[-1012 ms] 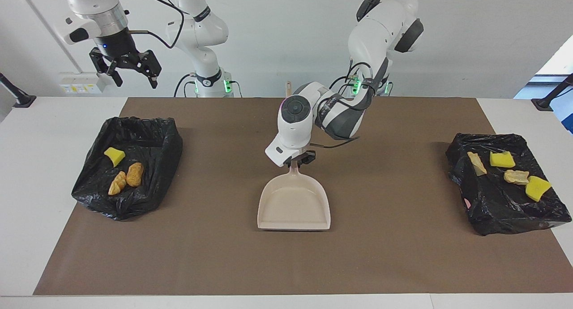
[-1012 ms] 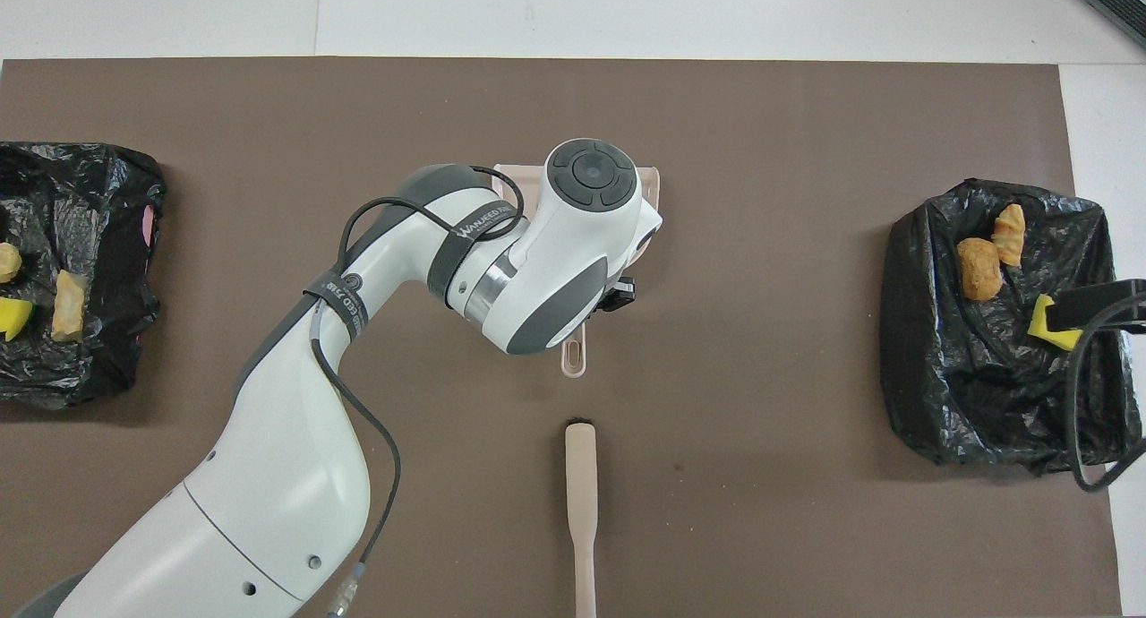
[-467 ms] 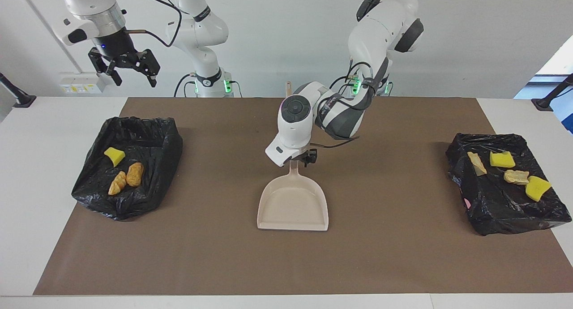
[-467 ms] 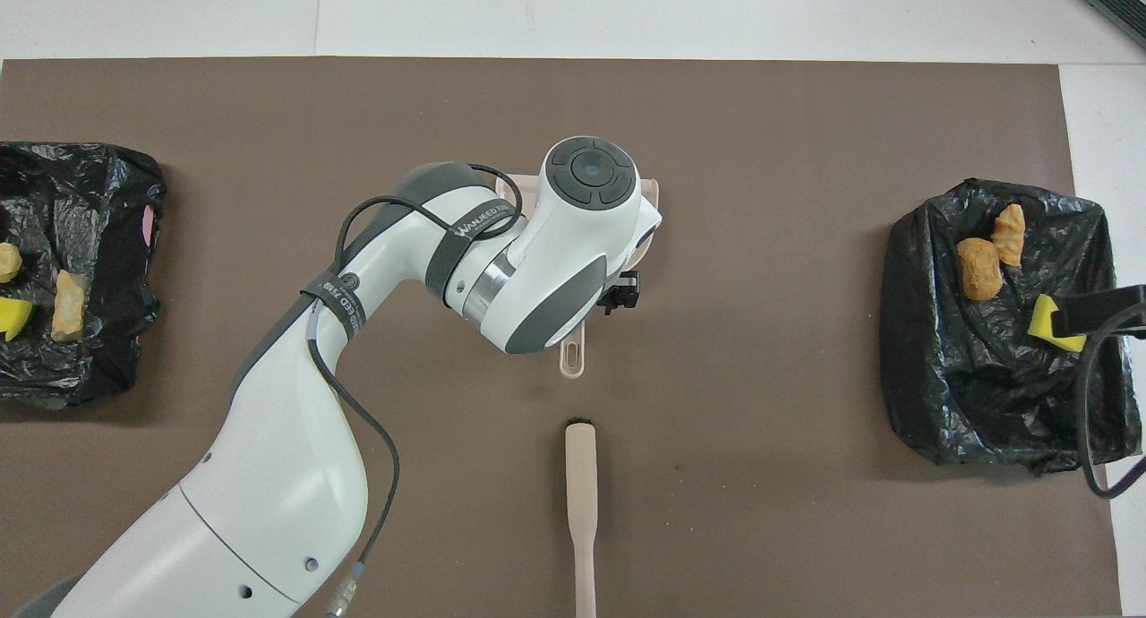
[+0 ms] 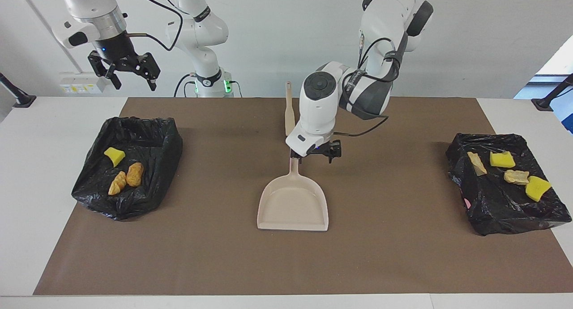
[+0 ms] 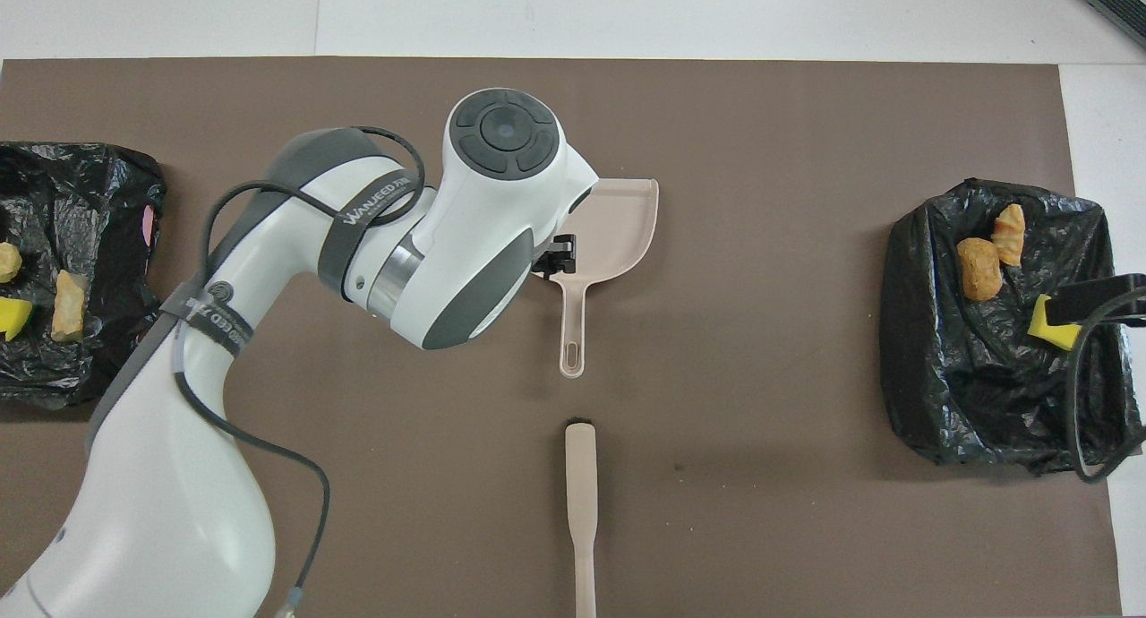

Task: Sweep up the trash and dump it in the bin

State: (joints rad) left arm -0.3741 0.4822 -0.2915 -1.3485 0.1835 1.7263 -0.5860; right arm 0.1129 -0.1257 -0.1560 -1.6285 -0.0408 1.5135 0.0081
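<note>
All the trash lies in two black-bag bins. The bin (image 5: 147, 139) at the right arm's end holds a yellow sponge piece (image 5: 114, 156) and two orange chunks (image 5: 134, 173). The bin (image 5: 501, 210) at the left arm's end holds several scraps (image 5: 501, 159). The beige dustpan (image 5: 293, 201) lies flat and empty at the mat's middle. The brush (image 5: 289, 109) lies nearer to the robots than the dustpan. My left gripper (image 5: 318, 156) is open and empty, well above the mat beside the dustpan's handle. My right gripper (image 5: 127, 71) is open and empty, high over the table's edge, and waits.
The brown mat (image 6: 761, 134) covers most of the white table. In the overhead view the left arm hides part of the dustpan (image 6: 627, 224). The brush (image 6: 580, 484) lies in line with the dustpan's handle, a small gap between them.
My left gripper has come off the dustpan's handle, risen a little and moved toward the left arm's end. The dustpan stays flat on the mat. The right gripper has hardly moved.
</note>
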